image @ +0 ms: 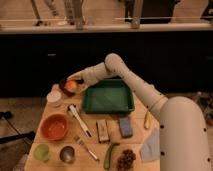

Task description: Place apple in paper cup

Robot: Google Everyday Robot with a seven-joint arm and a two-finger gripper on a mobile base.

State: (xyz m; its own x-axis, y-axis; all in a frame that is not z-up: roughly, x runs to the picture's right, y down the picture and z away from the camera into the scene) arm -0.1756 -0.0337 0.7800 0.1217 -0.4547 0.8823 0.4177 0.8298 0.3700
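While the gripper holds the apple over the bowl at left centre, release risks missing the cup — it sits lower left.

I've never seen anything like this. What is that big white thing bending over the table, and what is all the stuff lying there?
The white shape is a robot arm, seen by one camera looking down at a wooden table. At the arm's tip is its hand, a two-finger clamp, closed around an apple. It hangs at the table's far left, over a dark bowl. Just left of that stands the paper cup, where the apple should go. Also on the table: a green tray, an orange bowl, a light green cup, a small metal cup and a white-handled utensil.
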